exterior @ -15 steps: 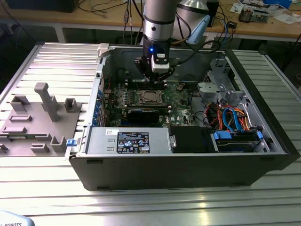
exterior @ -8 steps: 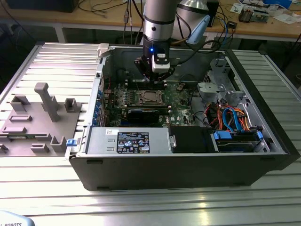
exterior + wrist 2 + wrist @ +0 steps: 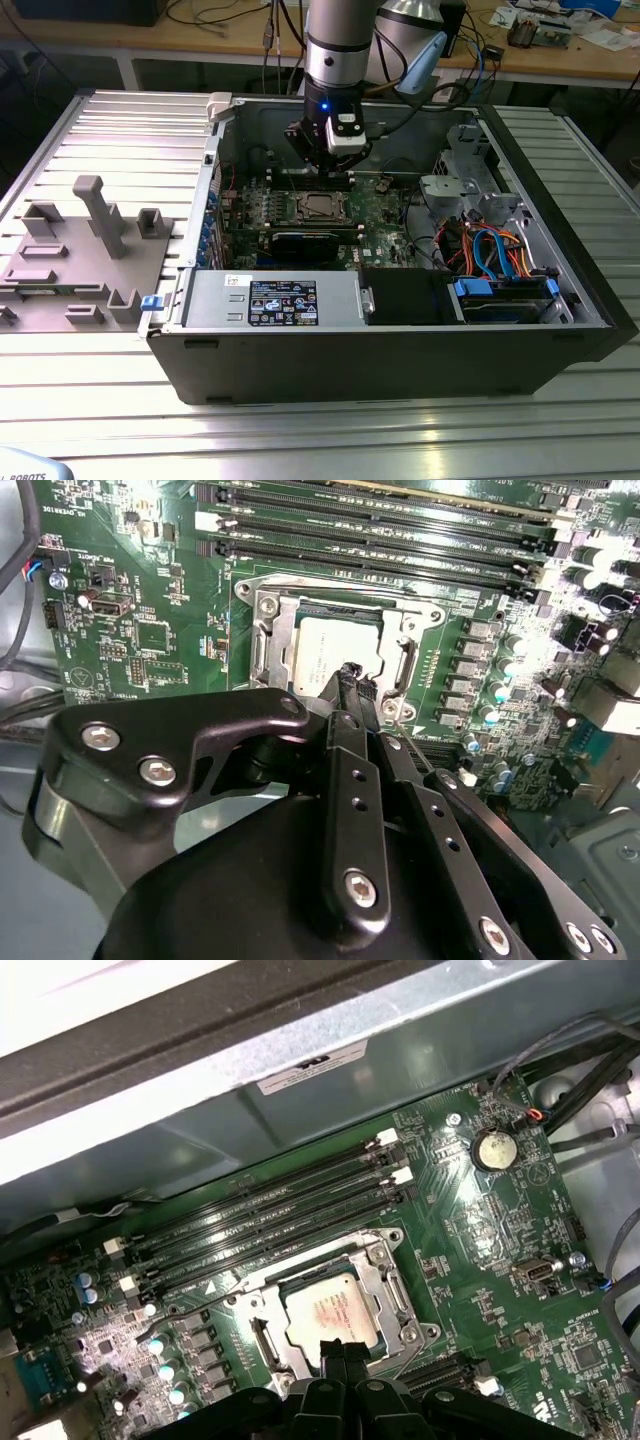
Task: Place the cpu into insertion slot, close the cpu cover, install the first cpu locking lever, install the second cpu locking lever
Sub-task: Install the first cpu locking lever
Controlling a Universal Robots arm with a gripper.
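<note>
Hovering low inside the open computer case (image 3: 400,340), the gripper (image 3: 324,170) is hanging from the arm in the upper middle of the exterior view, just above the green motherboard (image 3: 385,215). In both wrist views its black fingers are converging to a narrow point – the gripper (image 3: 353,675) is showing no real gap at the tips and nothing visible between them. That tip (image 3: 335,1352) is sitting over one edge of the cpu (image 3: 328,1315); whether it is touching the metal cannot be told. The cpu (image 3: 325,650) is lying flat in the insertion slot (image 3: 262,1335), its silver-grey top catching the light. The cpu cover (image 3: 390,1285) is lying down around the chip – its silvery frame (image 3: 268,640) is bordering the chip on all sides, with the metal top showing through the cut-out. Long black memory slots (image 3: 270,1225) are running just beside the socket, and a round coin battery (image 3: 490,1148) is sitting on the board well apart from it. On the exterior view's left, a grey fixture (image 3: 90,250) is resting on the ribbed metal table (image 3: 300,430) beside the case.
</note>
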